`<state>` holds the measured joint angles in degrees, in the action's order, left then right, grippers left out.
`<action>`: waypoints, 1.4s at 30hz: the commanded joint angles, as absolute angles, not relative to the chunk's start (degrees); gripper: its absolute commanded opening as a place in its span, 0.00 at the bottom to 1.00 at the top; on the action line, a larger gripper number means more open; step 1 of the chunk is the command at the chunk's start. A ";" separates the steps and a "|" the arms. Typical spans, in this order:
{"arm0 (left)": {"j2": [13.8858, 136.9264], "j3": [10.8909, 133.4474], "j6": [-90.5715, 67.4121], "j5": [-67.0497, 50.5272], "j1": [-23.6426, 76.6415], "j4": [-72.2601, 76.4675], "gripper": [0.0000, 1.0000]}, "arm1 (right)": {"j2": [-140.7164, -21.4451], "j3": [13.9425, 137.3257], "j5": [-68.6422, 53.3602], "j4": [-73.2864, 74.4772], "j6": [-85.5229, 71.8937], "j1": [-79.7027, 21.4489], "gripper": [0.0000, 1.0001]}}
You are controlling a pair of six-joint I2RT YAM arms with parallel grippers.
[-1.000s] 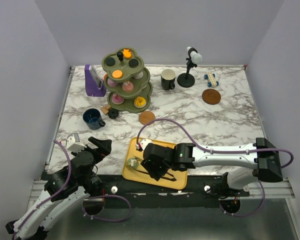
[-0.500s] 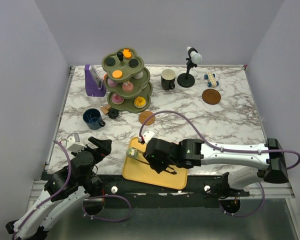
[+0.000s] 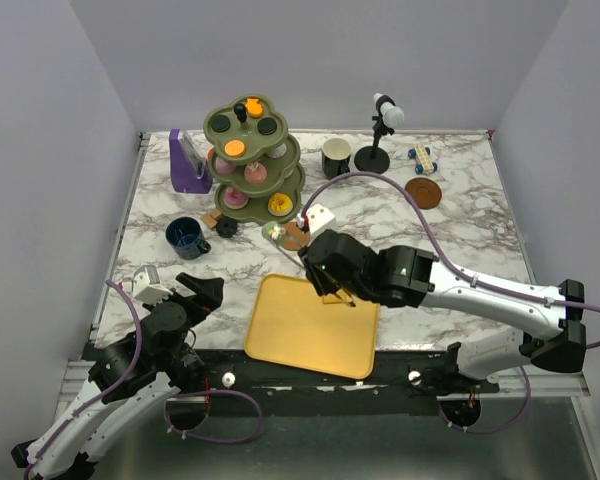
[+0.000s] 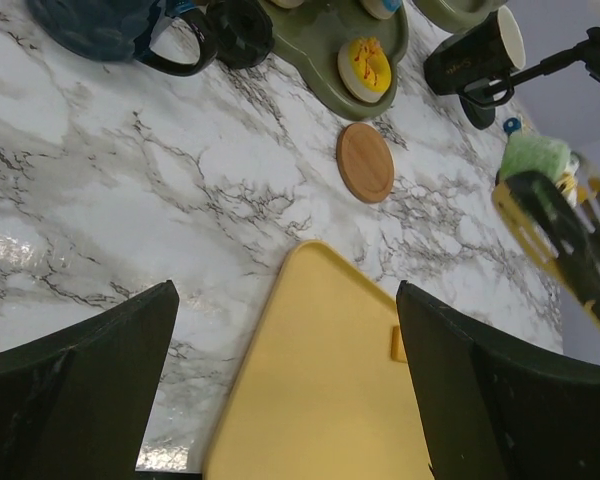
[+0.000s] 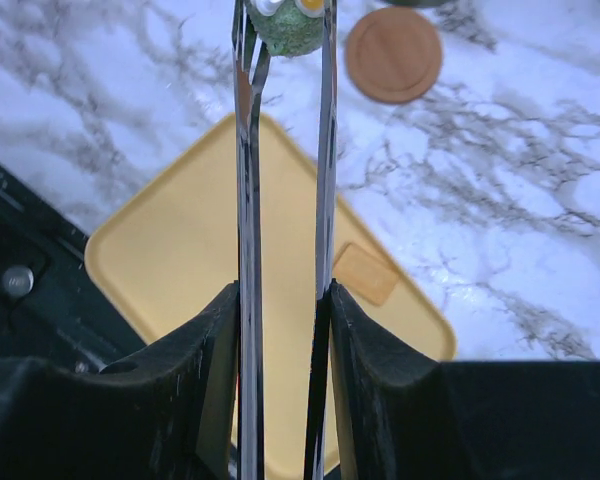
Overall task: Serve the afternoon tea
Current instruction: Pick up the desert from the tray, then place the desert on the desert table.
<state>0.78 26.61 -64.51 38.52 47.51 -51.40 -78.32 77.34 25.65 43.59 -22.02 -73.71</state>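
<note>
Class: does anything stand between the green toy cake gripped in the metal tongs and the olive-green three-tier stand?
Nothing visible does. The green toy cake is held in the metal tongs just in front of the olive-green three-tier stand; the round brown coaster lies flat beside it, not in the way.

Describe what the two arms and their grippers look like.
The left arm and right arm have white tubular links joined by black joint housings. A thin purple cable loops along each. The left gripper and right gripper have broad matte black fingers. No markings are legible.
</note>
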 commanded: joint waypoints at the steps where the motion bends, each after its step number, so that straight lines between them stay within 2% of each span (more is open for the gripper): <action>1: -0.79 26.49 -63.31 37.86 47.81 -49.89 0.99 | -78.91 81.13 27.82 39.41 -18.79 -66.56 0.37; 9: -0.46 26.78 -61.99 37.17 47.81 -48.84 0.99 | -86.15 85.44 24.40 32.54 -16.33 -57.19 0.37; 20: -0.48 26.60 -60.74 36.07 47.81 -47.70 0.98 | -94.45 90.70 23.25 24.71 -15.99 -49.48 0.36; 31: -1.56 25.95 -60.28 35.81 47.81 -47.84 0.99 | -103.02 96.52 20.70 23.02 -16.31 -47.04 0.36; 42: -1.99 25.66 -60.56 35.48 47.82 -48.03 0.99 | -106.24 98.69 19.88 23.03 -16.44 -46.75 0.36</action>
